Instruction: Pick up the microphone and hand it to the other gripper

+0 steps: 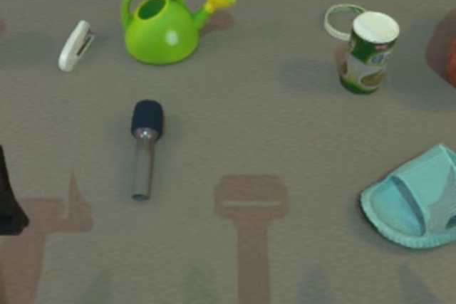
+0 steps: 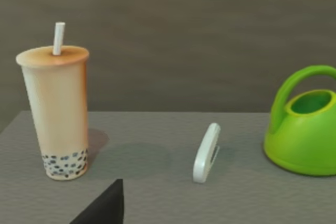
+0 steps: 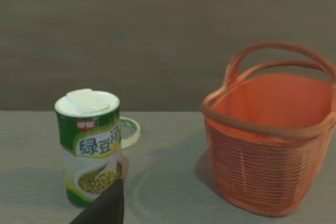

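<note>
The mic (image 1: 145,149) lies untouched on the worktop (image 1: 285,140), head toward the watering can (image 1: 162,25). Left claw (image 1: 10,194) sits at the left edge; I cannot tell either claw's opening.

**Printed text on the table**

We can read writing on one thing only: the green can (image 3: 90,148), standing at about two o'clock on the table in the top view. Its label carries large dark green Chinese characters, 绿豆, with a third partly turned away. A small red logo above them is too small to read.
</note>
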You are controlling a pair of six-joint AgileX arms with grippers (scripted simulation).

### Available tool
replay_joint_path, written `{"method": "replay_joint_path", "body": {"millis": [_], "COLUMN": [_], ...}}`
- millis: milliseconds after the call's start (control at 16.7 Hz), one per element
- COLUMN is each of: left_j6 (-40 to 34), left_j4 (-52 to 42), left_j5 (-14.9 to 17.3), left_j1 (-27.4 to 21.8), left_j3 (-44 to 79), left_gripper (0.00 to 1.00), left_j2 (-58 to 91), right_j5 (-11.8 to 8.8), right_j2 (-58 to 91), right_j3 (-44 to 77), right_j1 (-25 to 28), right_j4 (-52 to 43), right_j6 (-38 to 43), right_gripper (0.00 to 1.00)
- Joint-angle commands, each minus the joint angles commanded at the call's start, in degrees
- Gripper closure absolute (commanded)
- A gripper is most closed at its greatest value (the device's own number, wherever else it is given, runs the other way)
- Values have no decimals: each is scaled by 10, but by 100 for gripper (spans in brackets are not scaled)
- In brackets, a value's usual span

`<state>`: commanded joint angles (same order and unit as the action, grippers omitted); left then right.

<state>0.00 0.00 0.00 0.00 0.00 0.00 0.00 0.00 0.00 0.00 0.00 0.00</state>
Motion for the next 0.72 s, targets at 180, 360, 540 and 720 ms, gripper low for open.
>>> {"method": "replay_joint_path", "body": {"millis": [180, 360, 540, 720], "left_j6": [-1, -14, -38, -71], "left_j4": [-5, -45, -112, -191], "left_j5": [0, 1, -2, -6], "left_j1": [-2, -20, -49, -83], "left_j3": [5, 47, 125, 232], "left_gripper": [0, 0, 0, 0], "left_j2": [6, 60, 167, 318], "right_j5": [0, 0, 0, 0], "right_j2": [0, 0, 0, 0], "right_j3": [0, 0, 0, 0], "right_j1": [0, 0, 0, 0], "right_j4": [0, 0, 0, 0], "right_j6": [0, 0, 0, 0], "right_gripper": [0, 0, 0, 0]}}
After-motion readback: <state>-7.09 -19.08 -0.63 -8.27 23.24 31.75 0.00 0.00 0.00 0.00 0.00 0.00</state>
